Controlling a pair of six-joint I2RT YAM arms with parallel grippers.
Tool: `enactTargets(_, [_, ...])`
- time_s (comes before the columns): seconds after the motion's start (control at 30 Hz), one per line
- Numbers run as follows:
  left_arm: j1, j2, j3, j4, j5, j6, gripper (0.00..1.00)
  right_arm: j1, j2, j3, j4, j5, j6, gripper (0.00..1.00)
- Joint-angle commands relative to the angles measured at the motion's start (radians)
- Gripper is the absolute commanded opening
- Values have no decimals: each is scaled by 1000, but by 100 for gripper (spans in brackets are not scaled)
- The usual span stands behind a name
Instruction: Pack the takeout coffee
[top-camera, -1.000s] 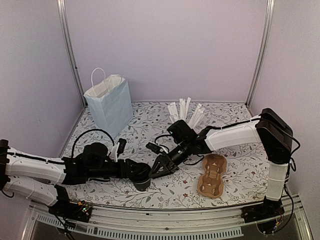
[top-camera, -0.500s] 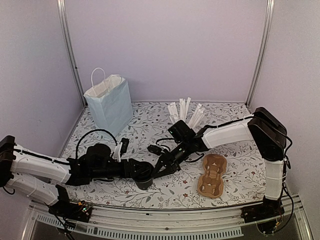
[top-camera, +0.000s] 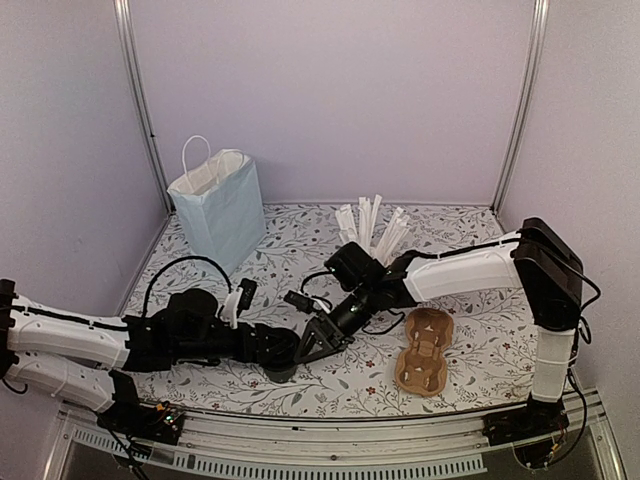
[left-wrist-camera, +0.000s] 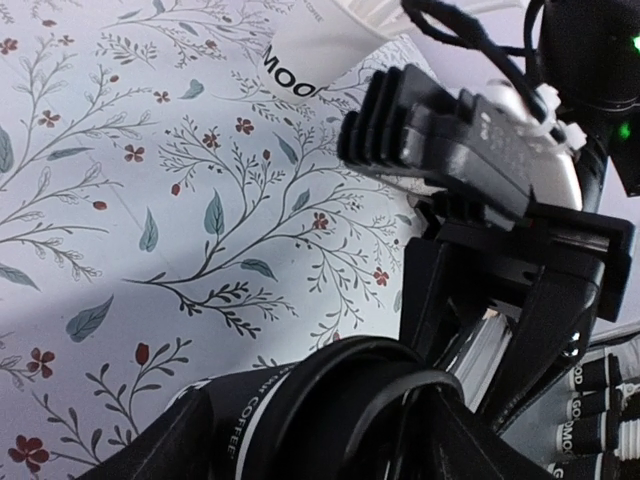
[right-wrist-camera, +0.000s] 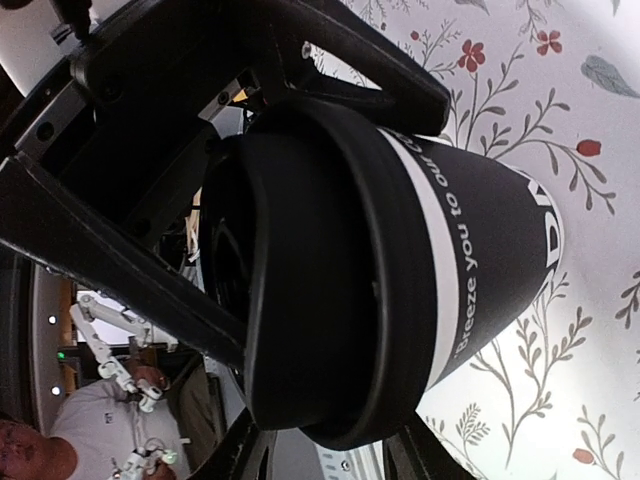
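Worktop (top-camera: 300, 225): white cloth printed with leafy sprigs and small red flowers, closed in by plain pale walls on three sides.
Takeout coffee (right-wrist-camera: 480, 250): black paper cup with a white band of lettering. It stands on the worktop near the front edge, left of centre, where the two arms meet.
Lid (right-wrist-camera: 300, 270): black and domed, seated on the cup's mouth.
Left fingers (right-wrist-camera: 370, 72): they reach in low from the left and are spread wide, one on each side of the cup's wall. Whether they press on it I cannot tell.
Right fingers (left-wrist-camera: 430, 300): they slant down from the right to the lid and stand apart at its edge. A grip cannot be made out.
Paper bag (top-camera: 218, 212): pale, upright and open-topped, with a looped handle. It sits at the far left corner, well apart from the cup.
White cup (top-camera: 368, 240): at the back middle, filled with tall white wrapped sticks (top-camera: 372, 212).
Cup carrier (top-camera: 424, 350): brown moulded pulp, lying flat to the right of the coffee, near the right arm.
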Motion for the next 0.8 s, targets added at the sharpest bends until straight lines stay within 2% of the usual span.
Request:
enactTargets(0.0, [-38,-42,44,-103,36,92,76,1,-73,-39,48,124,-88,41])
enactTargets(0.27, [-38,-71,69,-160,6,94,81,1,-126,-42,51,109,-119,43])
enactTargets(0.53, [-38,-153,79,-337,-60,64,82,0,-127,-43,45,107,-132,44])
enactTargets(0.77, [-81,-298,57,-476,-80,-90,82,-10,-134,-18,12,167,-180,43])
